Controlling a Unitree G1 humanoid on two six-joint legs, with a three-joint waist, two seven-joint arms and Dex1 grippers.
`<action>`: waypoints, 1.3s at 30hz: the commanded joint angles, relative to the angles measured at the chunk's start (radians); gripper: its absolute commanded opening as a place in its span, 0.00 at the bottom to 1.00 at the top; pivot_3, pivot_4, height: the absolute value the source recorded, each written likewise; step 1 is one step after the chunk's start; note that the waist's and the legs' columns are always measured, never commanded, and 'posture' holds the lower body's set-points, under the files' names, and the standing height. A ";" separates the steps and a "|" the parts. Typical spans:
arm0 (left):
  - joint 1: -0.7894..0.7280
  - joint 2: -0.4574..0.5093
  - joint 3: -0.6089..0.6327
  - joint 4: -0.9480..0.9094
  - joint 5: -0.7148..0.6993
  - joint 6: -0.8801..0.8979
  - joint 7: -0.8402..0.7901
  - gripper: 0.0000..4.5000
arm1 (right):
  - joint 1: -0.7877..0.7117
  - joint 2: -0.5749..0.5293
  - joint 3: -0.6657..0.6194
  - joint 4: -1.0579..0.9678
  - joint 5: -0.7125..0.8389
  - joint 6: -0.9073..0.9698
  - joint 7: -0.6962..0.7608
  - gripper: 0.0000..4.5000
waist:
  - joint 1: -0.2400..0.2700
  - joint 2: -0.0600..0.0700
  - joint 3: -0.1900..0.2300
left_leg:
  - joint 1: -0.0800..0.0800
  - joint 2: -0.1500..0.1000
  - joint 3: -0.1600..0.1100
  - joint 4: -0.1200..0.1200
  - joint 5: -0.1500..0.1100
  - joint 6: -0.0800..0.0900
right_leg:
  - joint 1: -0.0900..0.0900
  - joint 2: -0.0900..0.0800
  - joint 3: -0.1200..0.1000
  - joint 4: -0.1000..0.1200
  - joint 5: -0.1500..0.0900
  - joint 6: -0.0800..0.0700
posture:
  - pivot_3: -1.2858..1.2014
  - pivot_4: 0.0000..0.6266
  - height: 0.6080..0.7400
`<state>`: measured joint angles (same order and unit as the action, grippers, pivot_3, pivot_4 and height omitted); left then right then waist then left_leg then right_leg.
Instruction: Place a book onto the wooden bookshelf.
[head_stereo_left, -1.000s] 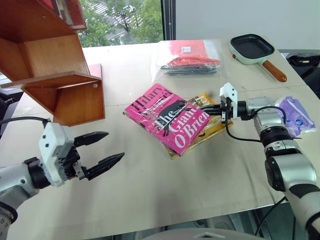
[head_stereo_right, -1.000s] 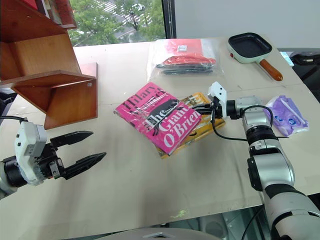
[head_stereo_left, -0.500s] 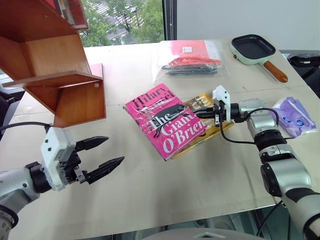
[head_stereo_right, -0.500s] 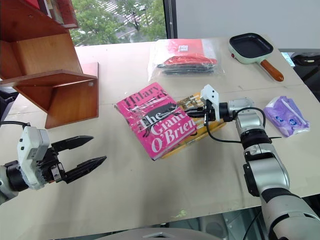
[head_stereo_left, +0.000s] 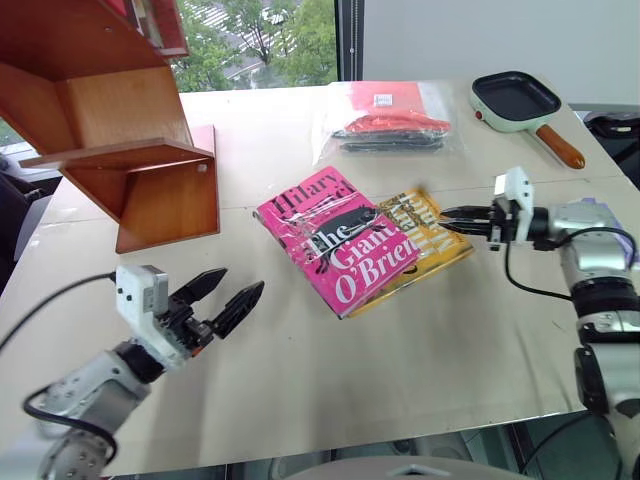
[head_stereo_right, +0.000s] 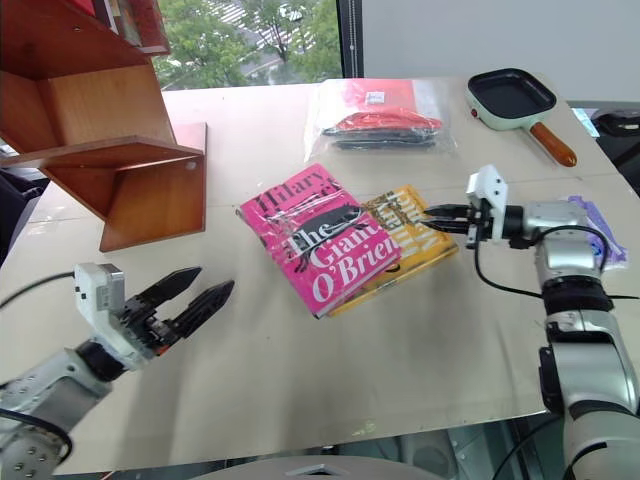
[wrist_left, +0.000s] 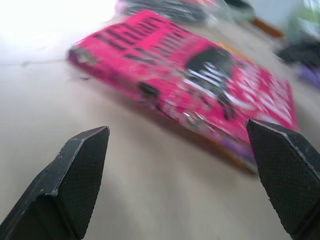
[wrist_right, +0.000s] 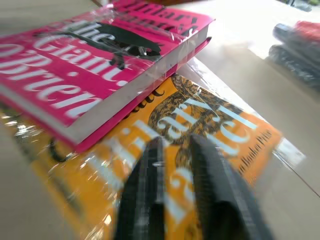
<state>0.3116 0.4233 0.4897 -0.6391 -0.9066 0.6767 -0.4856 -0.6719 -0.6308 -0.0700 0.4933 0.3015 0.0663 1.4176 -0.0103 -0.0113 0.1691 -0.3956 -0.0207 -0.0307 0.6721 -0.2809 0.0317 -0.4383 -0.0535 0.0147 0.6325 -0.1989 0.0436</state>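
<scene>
Beside the yellow book (head_stereo_left: 425, 225), right gripper (head_stereo_left: 450, 215) slightly parted, holding nothing; left gripper (head_stereo_left: 232, 295) spread wide. Pink book (head_stereo_left: 345, 240) lies flat on table (head_stereo_left: 300, 370), overlapping yellow. Glossy wrap likely slippery; stiff, light. Pinch overhanging edge.

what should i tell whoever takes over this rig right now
Left claw: open, empty, low over the table, pointing at the pink book.
Right claw: just off the yellow book, holding nothing, fingers slightly apart.
Pink book lies flat on the table, overlapping the yellow one.
Wooden bookshelf stands at the table's far left.
Done: nothing placed.
Left: grasp the pink book, carry it to the shelf.
</scene>
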 joint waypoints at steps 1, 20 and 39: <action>-0.049 -0.105 -0.062 0.039 -0.122 0.046 0.138 1.00 | 0.109 -0.093 -0.071 -0.281 0.133 0.172 0.016 0.56 | 0.001 0.002 -0.001 | 0.001 0.000 0.000 0.000 -0.001 0.002 | 0.000 0.000 0.000 0.002 0.000 0.000 | 0.52 0.24 0.96; -0.622 -0.159 -0.099 0.918 -0.598 0.415 0.307 1.00 | 0.574 -0.238 -0.310 -0.887 0.471 0.486 -0.166 0.98 | 0.024 0.001 -0.004 | 0.030 -0.001 -0.001 0.007 -0.002 0.006 | 0.031 0.007 -0.004 0.005 -0.003 -0.003 | 0.52 0.24 0.96; -0.573 -0.003 0.051 0.281 -0.882 0.356 0.472 0.14 | 0.526 -0.232 -0.254 -0.861 0.474 0.450 -0.196 1.00 | 0.024 -0.005 -0.001 | 0.014 0.000 -0.003 0.007 0.000 0.000 | 0.017 0.000 -0.001 0.002 -0.001 0.000 | 0.52 0.24 0.96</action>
<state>-0.2449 0.3733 0.4900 -0.1722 -1.7284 1.0951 -0.0393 -0.1189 -0.8632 -0.3321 -0.3698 0.7711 0.5385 1.2166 0.0137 -0.0158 0.1681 -0.3819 -0.0203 -0.0341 0.6787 -0.2807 0.0314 -0.4215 -0.0532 0.0134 0.6342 -0.1999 0.0433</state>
